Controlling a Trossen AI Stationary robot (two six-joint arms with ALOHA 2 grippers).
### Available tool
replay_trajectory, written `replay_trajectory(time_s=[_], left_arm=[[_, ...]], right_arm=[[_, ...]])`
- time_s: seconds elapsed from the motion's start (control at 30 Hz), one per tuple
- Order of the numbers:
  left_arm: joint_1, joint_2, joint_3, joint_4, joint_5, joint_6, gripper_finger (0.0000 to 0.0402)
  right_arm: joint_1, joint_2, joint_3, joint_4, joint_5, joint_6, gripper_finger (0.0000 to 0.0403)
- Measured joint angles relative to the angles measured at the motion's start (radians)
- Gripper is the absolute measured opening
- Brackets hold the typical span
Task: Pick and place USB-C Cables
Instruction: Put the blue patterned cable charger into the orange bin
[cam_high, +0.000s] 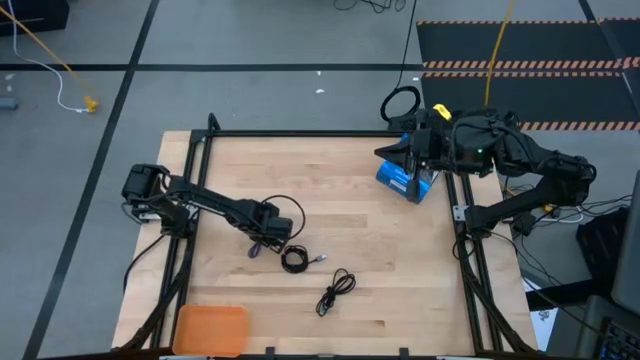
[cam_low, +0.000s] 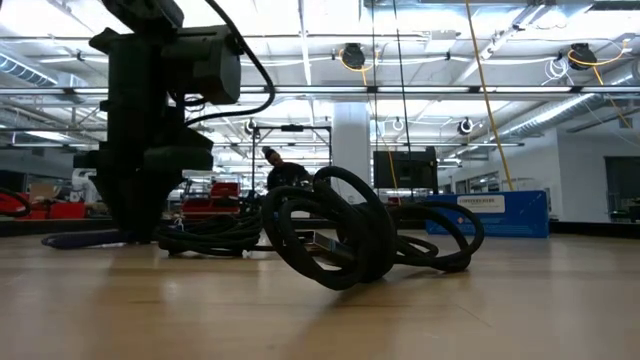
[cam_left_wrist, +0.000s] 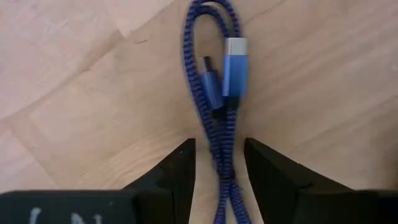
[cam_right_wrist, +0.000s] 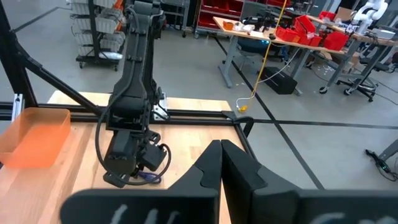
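Grasp step on the purplish-blue cable (cam_left_wrist: 214, 106): left gripper (cam_left_wrist: 217, 171) low over the table's (cam_high: 400, 270) left half, fingers parted astride the braided, folded strand (metal-tipped plugs at the fold), not clamped. Next: close squarely, lift. Tight black coil (cam_high: 295, 260) at its 3 o'clock, loose black bundle (cam_high: 335, 292) at 4. Right gripper (cam_right_wrist: 221, 163) clenched, empty, parked by the blue box (cam_high: 405, 182)

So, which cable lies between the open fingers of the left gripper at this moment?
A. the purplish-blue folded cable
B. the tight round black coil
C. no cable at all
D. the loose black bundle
A: in the left wrist view the purplish-blue folded cable runs down between the two separated fingers of the left gripper, lying on the wooden table, while the black coil sits apart beside it in the high view.
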Motion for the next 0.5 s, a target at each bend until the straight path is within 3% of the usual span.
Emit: replay_trajectory(time_s=[0.2,0.5], left_arm=[[0.0,0.0,0.0,-0.003,-0.001,0.014,0.0122],[0.0,0.001,0.0,0.004,0.003,0.038,0.0029]], right_arm=[[0.0,0.0,0.0,0.0,0.0,0.0,0.0],[0.0,0.0,0.0,0.0,0.0,0.0,0.0]])
